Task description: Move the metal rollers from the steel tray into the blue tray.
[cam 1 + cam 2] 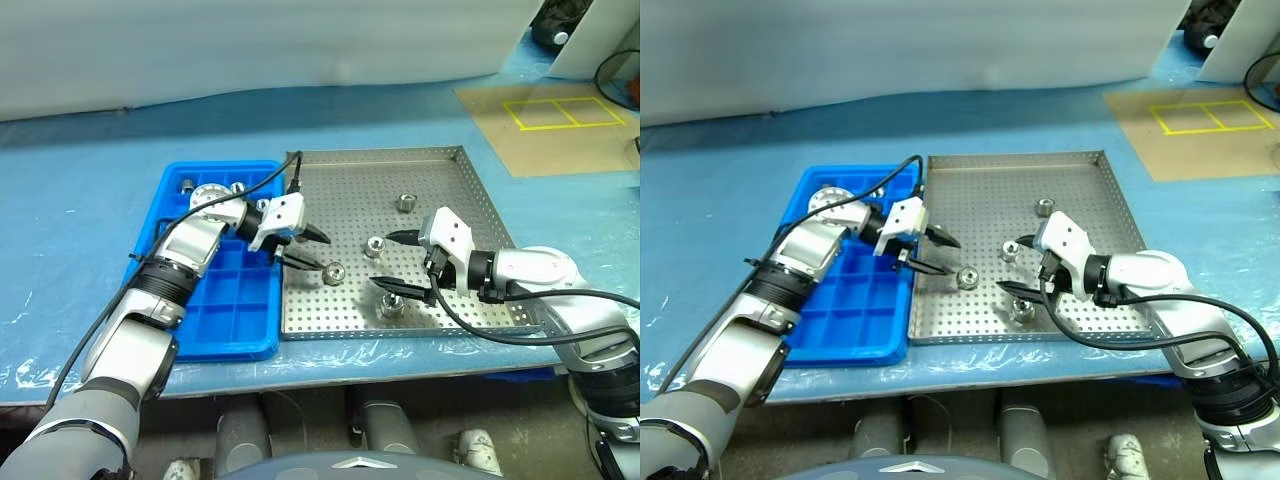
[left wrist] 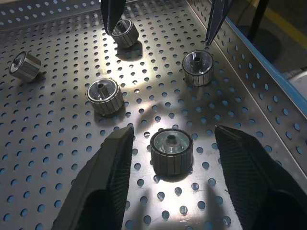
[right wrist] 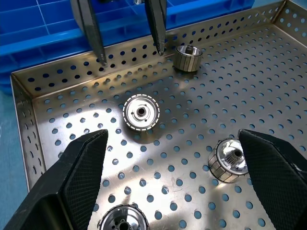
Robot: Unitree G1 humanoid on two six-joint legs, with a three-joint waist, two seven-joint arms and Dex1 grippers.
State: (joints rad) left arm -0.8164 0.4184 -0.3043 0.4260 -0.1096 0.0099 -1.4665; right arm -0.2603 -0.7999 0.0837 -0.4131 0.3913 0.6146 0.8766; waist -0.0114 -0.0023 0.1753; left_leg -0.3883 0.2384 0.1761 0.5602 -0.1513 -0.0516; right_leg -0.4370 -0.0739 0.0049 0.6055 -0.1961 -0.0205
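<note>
Now both grippers are hovering empty over the rollers in the steel tray.

Five rollers point(image 1: 333, 272) are lying loose on the steel tray point(image 1: 450, 170), while a few are already sitting in the far cells of the blue tray point(image 1: 215, 330) on the table. The left gripper point(image 1: 305, 250) is poised partly open, its jaws straddling one roller without touching it; the right gripper point(image 1: 405, 265) is standing wide over two others, holding nothing. A closing jaw could be nudging a roller onto its side, sending it rolling off or into a neighbour; the arms could also be crowding each other.

Steel tray point(image 1: 470, 190) with five metal rollers point(image 1: 333, 272), blue tray point(image 1: 225, 330) beside, both grippers parted
</note>
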